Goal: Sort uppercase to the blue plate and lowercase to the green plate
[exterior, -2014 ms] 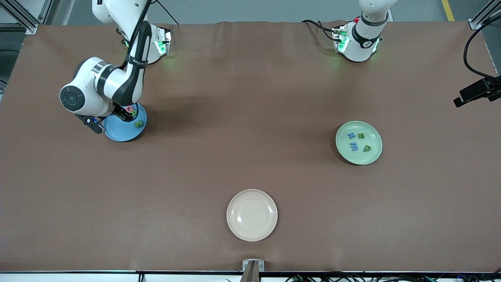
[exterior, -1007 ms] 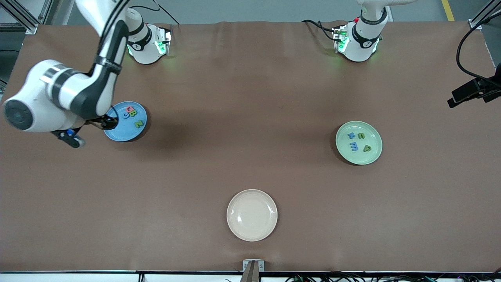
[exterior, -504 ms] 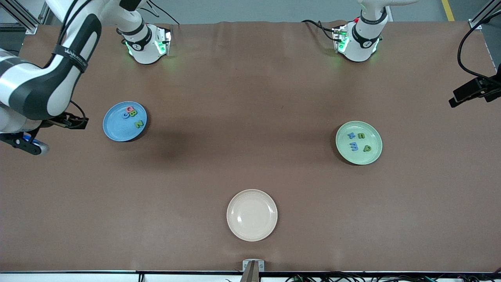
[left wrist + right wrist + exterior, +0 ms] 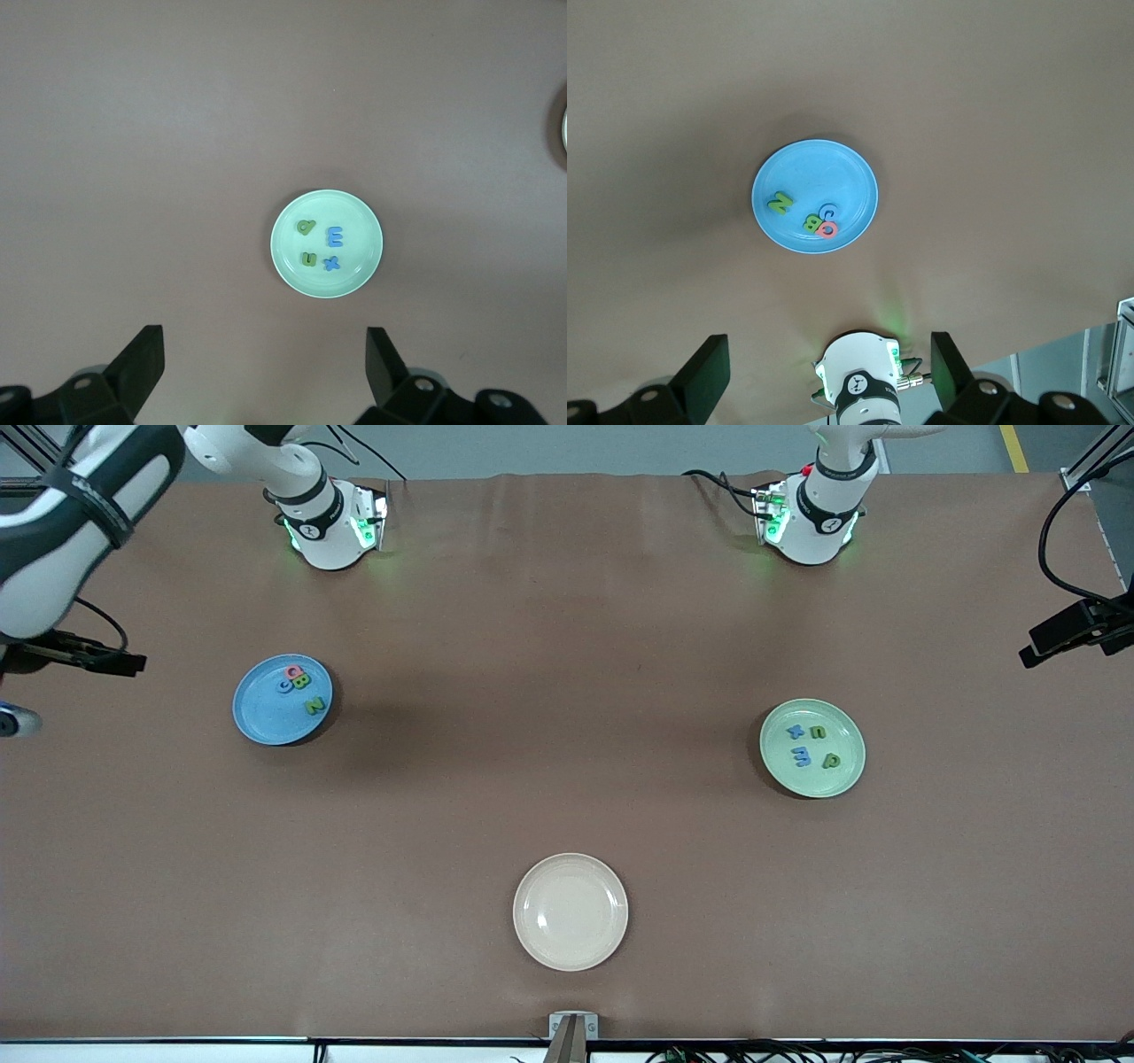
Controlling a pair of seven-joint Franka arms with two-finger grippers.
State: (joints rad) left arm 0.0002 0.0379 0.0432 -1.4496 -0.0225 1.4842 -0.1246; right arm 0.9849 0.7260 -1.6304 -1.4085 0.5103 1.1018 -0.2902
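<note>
Right wrist view: my right gripper (image 4: 824,376) has pulled up, jaws wide, empty; blue plate (image 4: 806,173) w/ uppercase (image 4: 808,215) far below. Left gripper (image 4: 264,372) likewise over green plate (image 4: 354,270). Sorting looks done.

Bench (image 4: 567,691): covered by a brown sheet | blue plate (image 4: 266,722): set toward the right arm's end | green plate (image 4: 811,775): set toward the left arm's end, slightly nearer the front camera | cream plate (image 4: 570,911): placed between them, nearest the front camera | arm bases: mounted along the edge farthest from that camera.
</note>
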